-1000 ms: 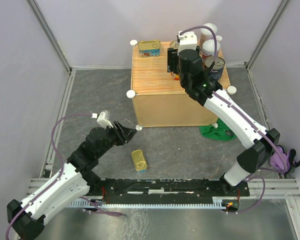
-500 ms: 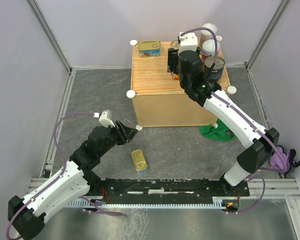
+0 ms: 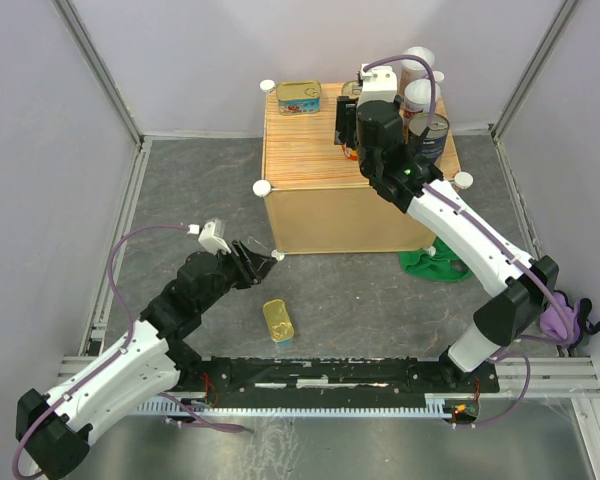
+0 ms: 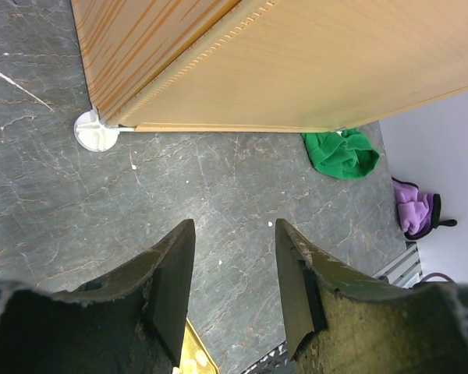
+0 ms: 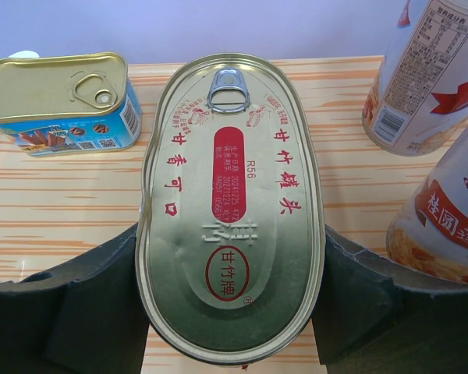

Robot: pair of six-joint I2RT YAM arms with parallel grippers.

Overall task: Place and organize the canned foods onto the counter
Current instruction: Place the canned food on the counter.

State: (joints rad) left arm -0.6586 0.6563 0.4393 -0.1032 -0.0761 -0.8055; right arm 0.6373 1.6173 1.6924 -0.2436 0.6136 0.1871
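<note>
Grey marbled tabletop (image 3: 180, 180) runs out between lilac walls. Nearest me, just ahead of the arm bases, a loose tin (image 3: 277, 321) with a gold lid lies flat on the grey, well short of the counter (image 3: 330, 210). A little beyond it the left claw (image 4: 234, 230) hangs low, pointing at the knob (image 4: 93, 130) by the counter's near-left foot; its jaws stand partly apart with nothing between them. A green cloth (image 3: 432, 264) lies bunched against the counter's near-right foot.

Up on the striped top, the right claw (image 5: 230, 241) is closed wide on an oval tin (image 5: 230, 156), fingers pressed to both long sides; whether the tin rests on the planks I cannot tell. Behind it, at the far-left corner, sits a blue-sided tin (image 3: 299, 97). Towards the far-right corner stand a dark can (image 3: 430, 133) and, behind that, two white-lidded cans (image 3: 418, 95).
</note>
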